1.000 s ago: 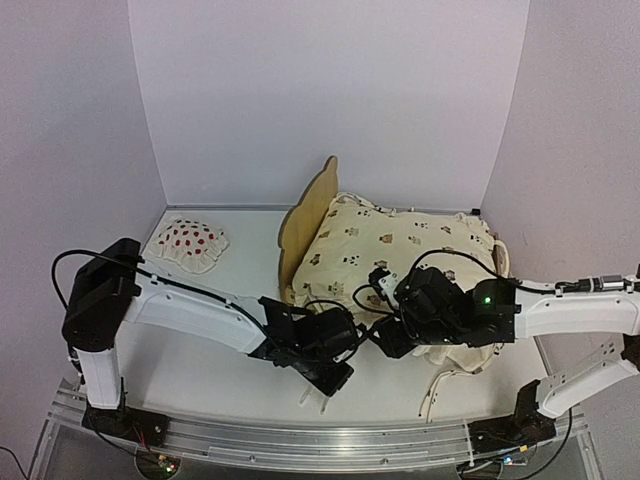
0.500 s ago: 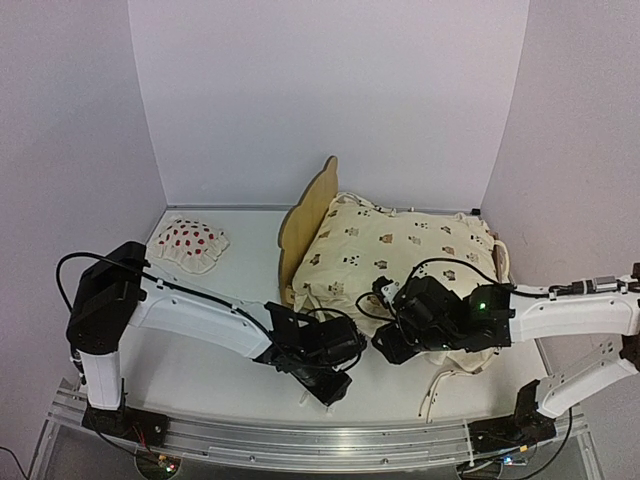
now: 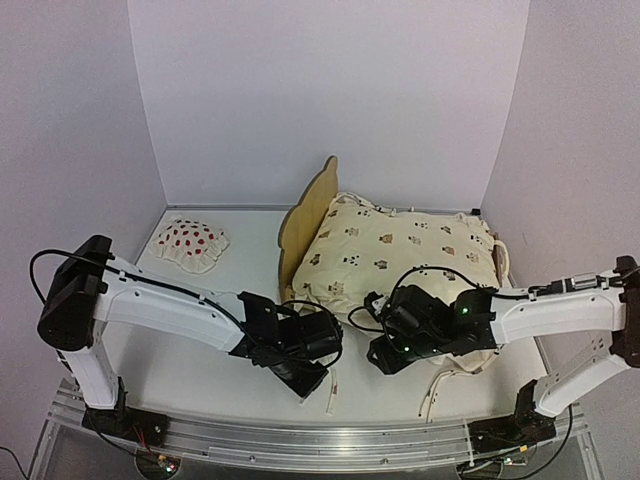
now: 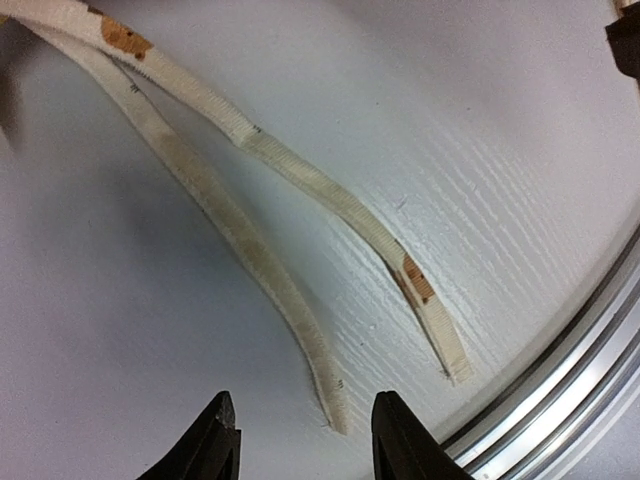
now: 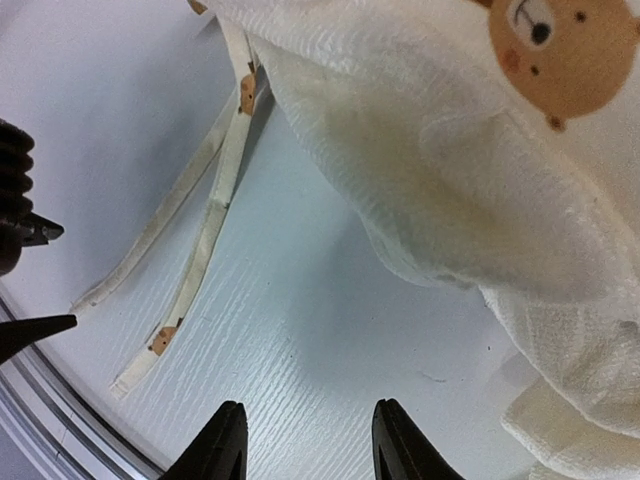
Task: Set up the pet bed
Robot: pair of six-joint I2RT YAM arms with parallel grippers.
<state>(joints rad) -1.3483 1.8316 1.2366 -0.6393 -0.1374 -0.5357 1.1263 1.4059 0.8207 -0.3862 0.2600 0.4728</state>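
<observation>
Behind both grippers, the small light plywood pet bed point(image 3: 306, 215) with its scalloped headboard sits toward the back of the white table point(image 3: 190, 375), heaped with a cream bear-print ruffled cover point(image 3: 400, 250); a small white strawberry-print pillow point(image 3: 188, 243) lies well to its left. From above, the left gripper point(image 3: 312, 378) and right gripper point(image 3: 385, 357) hang low just in front of the bed, their jaws hidden. Only the wrist views show both pairs of fingers apart and empty, the left over two flat cream fabric ties point(image 4: 330, 190), the right beside the cover's drooping edge.
</observation>
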